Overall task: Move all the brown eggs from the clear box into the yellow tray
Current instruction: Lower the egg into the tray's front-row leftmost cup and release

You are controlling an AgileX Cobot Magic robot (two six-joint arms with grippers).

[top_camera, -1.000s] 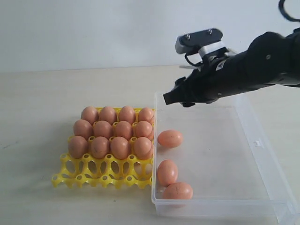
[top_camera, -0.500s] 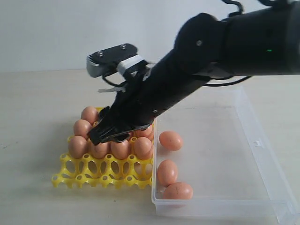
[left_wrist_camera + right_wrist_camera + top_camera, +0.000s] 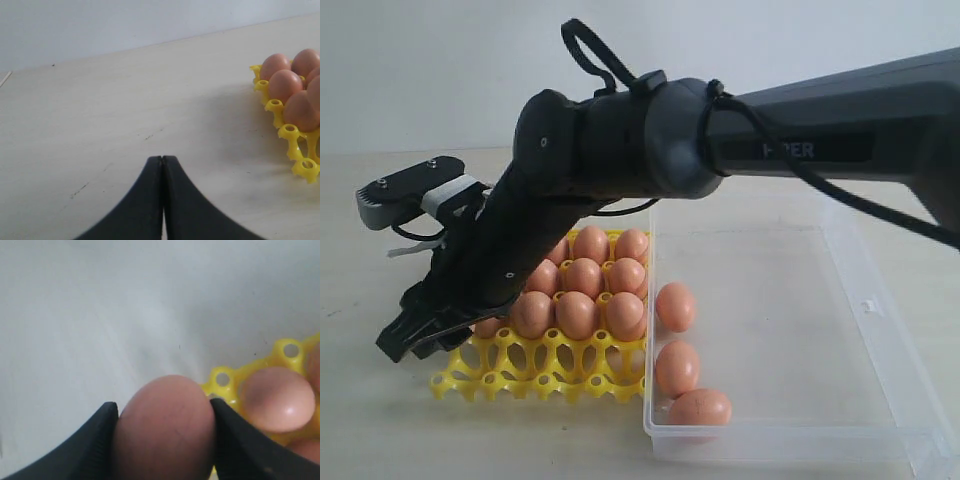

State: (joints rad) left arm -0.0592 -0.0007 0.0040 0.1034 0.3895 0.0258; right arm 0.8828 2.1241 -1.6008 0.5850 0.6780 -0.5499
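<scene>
Exterior view: a yellow tray (image 3: 542, 378) sits on a pale table (image 3: 370, 430). Brown eggs (image 3: 577, 314) fill its back rows, and the row of cups nearest the camera stands open. The black right arm (image 3: 620, 140) reaches across above the tray and hides some of its eggs. The right gripper (image 3: 418, 336) hangs low at the tray's front left corner. What it carries cannot be made out from this angle. The clear box (image 3: 880, 330) lies touching or just beside the tray's right side. Three more brown eggs rest in the box along the wall nearest the tray, two of them close together at the front corner.

Left wrist view: the left gripper (image 3: 162, 165) is pressed closed with nothing between its two black fingers. It hangs over bare table, well apart from the tray. Only a corner of the tray shows, with several eggs seated in its cups.

Right wrist view: the right gripper's fingers are clamped on the sides of one brown egg, the held egg (image 3: 165, 440). Just beyond it are the tray's yellow rim and an egg seated in one cup. Whether the held egg is over a cup or over the table beside the tray cannot be told.
</scene>
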